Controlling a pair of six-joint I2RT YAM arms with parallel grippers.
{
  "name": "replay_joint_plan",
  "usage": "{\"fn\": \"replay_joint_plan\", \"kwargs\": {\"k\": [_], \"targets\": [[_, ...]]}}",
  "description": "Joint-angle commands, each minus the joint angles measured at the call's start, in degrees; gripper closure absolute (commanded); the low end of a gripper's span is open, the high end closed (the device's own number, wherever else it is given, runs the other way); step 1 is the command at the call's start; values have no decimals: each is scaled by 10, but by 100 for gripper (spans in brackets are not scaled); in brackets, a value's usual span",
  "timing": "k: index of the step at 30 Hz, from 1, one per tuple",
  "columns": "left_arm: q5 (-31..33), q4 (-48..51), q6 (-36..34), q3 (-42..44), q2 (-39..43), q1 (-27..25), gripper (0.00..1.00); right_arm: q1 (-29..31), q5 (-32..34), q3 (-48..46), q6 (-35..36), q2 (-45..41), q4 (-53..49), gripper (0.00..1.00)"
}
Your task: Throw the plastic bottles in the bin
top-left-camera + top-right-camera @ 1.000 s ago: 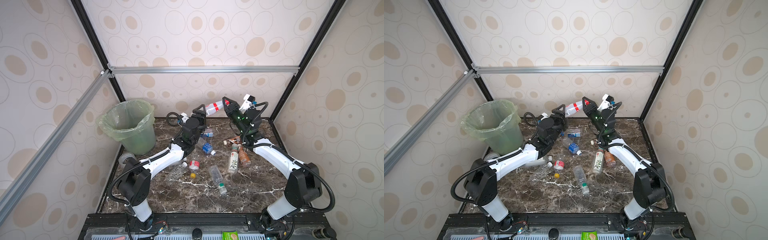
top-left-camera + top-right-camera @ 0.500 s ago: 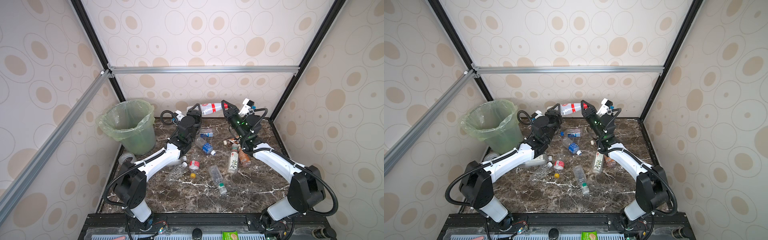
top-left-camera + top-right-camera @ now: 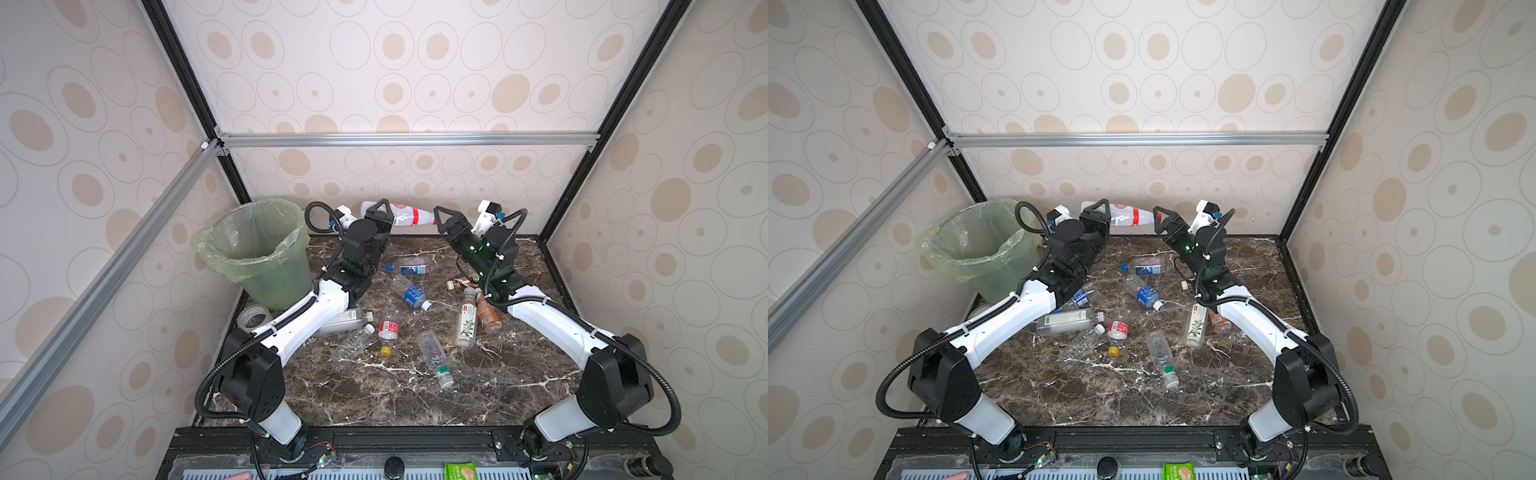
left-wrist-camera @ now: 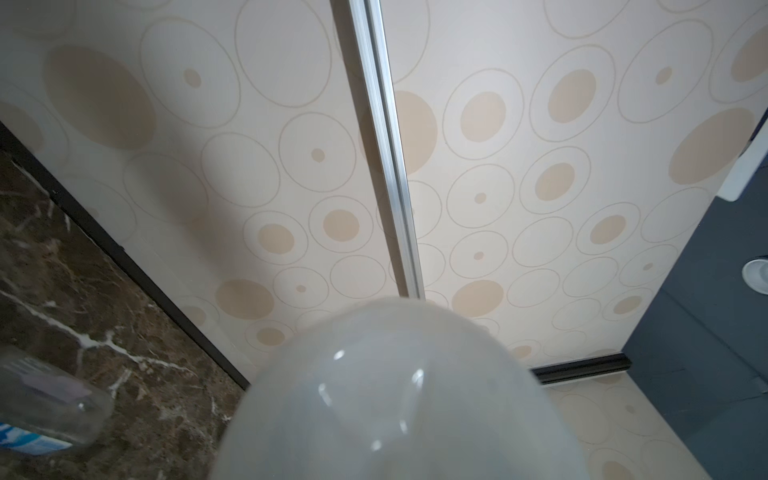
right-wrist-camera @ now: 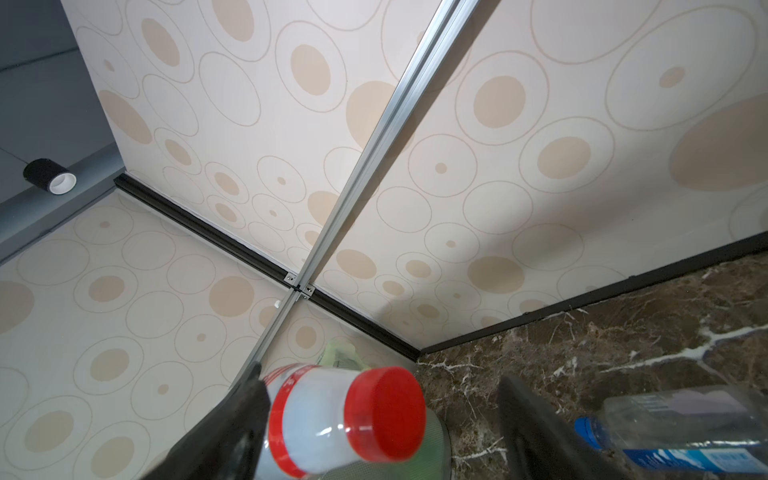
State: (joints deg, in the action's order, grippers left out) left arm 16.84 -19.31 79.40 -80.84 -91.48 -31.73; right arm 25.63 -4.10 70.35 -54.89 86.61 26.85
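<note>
"Bottle with the red cap (image 3: 401, 216): who has it?"

"The left gripper (image 3: 382, 214) does. Its jaws are clamped across the white body near the base. The bottle hangs level in the air by the back wall, with its cap pointing towards the other arm."

"And the right gripper (image 3: 438, 218)?"

"Released. In the right wrist view its two dark fingers (image 5: 232, 415) stand spread on either side of the cap, with a clear gap on one side."

"Where is the bin (image 3: 286, 278)?"

"At the back left of the table (image 3: 374, 399), lined with a pale green bag. The held bottle is to the right of it, beside the rim and not over the opening."

"What of the other bottles (image 3: 409, 293)?"

"They lie on their sides across the middle of the dark marble top, between the two arms. Three have blue labels, one has a red label and a yellow cap, and a clear one has a green cap. A brown one lies just beside a white-labelled one. A roll of tape (image 3: 254, 316) lies in front of the bin."
</note>
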Motion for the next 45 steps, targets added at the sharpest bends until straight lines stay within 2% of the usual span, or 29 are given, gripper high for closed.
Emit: {"fn": "replay_joint_plan", "kwargs": {"k": [1, 6, 10, 13, 17, 20, 24, 26, 29, 35, 38, 42, 45], "targets": [[-12, 103, -115, -75, 24, 20, 58, 0, -12, 55, 49, -37, -110, 1], [-3, 219, -272, -158, 28, 60, 58, 2, -72, 192, 123, 10, -312, 1], [60, 271, -401, -208, 36, 79, 55, 16, -90, 292, 177, 64, -423, 1], [117, 260, -488, -217, 50, 88, 56, 41, -88, 368, 229, 103, -487, 1], [170, 259, -591, -255, 54, 99, 57, 82, -91, 440, 285, 134, -529, 0], [234, 237, -676, -263, 64, 101, 56, 117, -77, 482, 336, 150, -563, 0], [296, 169, -795, -249, 86, 103, 56, 154, -71, 486, 390, 148, -551, 0], [333, 132, -857, -249, 92, 105, 56, 162, -79, 482, 398, 145, -539, 0], [353, 51, -933, -232, 112, 107, 55, 165, -86, 468, 397, 135, -517, 0], [350, 7, -994, -260, 116, 110, 56, 166, -83, 448, 401, 122, -501, 0], [350, 8, -995, -255, 113, 123, 56, 165, -82, 437, 398, 119, -490, 0], [331, 66, -921, -215, 120, 167, 56, 165, -88, 434, 390, 123, -488, 0], [277, 135, -803, -152, 127, 243, 56, 165, -93, 426, 387, 122, -484, 0]]}}
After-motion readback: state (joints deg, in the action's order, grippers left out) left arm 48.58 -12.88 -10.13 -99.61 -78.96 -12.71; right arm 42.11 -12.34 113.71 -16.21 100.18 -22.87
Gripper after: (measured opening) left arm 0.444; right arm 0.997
